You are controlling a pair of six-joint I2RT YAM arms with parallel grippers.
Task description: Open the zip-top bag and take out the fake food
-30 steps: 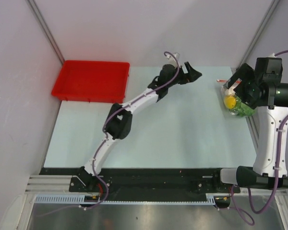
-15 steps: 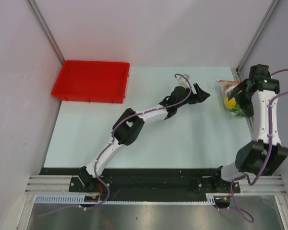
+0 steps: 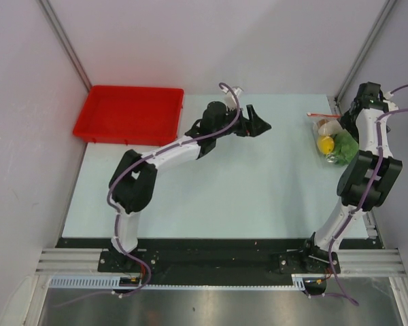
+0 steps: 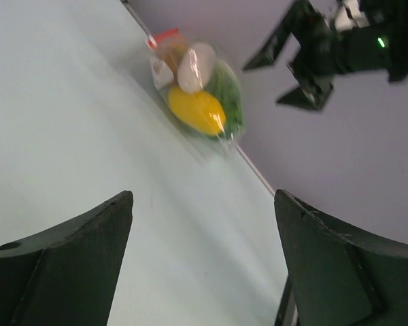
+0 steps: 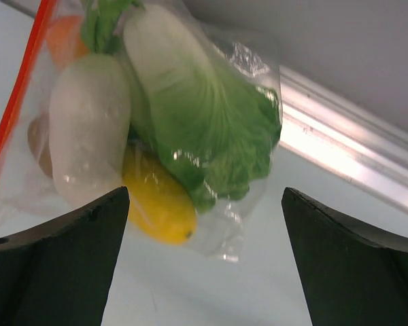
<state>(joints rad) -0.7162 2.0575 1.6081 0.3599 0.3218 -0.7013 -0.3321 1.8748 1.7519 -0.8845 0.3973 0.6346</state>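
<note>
1 zip-top bag (image 5: 235,233), 5 fake foods (image 5: 88,129), 1 tray (image 3: 129,114).

zip-top bag (image 3: 332,141): clear, flat at table's far-right edge; fake food (image 5: 163,129): inside

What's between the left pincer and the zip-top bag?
Only bare table between left pincer and zip-top bag, seen in the top external view.
</note>
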